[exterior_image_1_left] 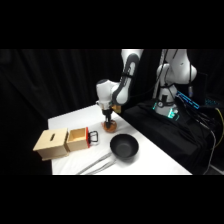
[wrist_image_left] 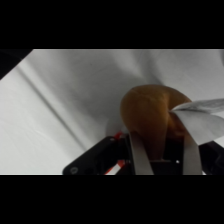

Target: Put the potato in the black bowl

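The grasping step is judged to be in hand. In the side view the gripper (exterior_image_1_left: 108, 121) is seen lowered from above onto the potato (exterior_image_1_left: 108, 125), which lies on the white table (exterior_image_1_left: 70, 116) toward its far side, behind the black bowl (exterior_image_1_left: 124, 147). In the wrist view the potato (wrist_image_left: 150, 116) is shown seated between the two fingers (wrist_image_left: 141, 159), with one finger lying against each flank of it; the jaws are therefore taken to be clenched on the potato, although whether it has been lifted clear of the table cannot be told. The black bowl is positioned near the table's front edge, apart from the potato, and nothing is seen inside it. Two wooden boxes (exterior_image_1_left: 62, 141) are placed to the picture-left of the bowl, and metal tongs (exterior_image_1_left: 97, 164) are laid just beside the bowl on its front left. For the next move, a vertical lift is called for, followed by a short transfer toward the front of the table until the potato is held over the bowl's centre; release should be made low above the bowl.
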{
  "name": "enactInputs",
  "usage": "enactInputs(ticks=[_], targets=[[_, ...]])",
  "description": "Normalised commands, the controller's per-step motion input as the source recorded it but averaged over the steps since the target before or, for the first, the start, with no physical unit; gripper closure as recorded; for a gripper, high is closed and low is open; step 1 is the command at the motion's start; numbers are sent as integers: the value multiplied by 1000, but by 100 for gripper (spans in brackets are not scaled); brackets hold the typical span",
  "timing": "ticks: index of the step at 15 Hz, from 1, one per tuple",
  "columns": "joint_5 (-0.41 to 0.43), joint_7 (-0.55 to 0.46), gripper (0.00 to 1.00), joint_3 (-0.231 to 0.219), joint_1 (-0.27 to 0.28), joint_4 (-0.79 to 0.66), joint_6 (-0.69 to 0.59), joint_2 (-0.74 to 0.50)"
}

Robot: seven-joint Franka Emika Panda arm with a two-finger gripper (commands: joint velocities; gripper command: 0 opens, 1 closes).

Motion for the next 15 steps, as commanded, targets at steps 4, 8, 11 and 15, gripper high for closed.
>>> enactInputs(ticks=[4,8,11,15], targets=[[-424,179,95,-205,262,-115,-341,-509],[-440,227,95,-32,182,-189,-308,-560],[-231,130,95,166,74,-268,-201,-513],[-85,129,96,266,94,-360,-116,-515]])
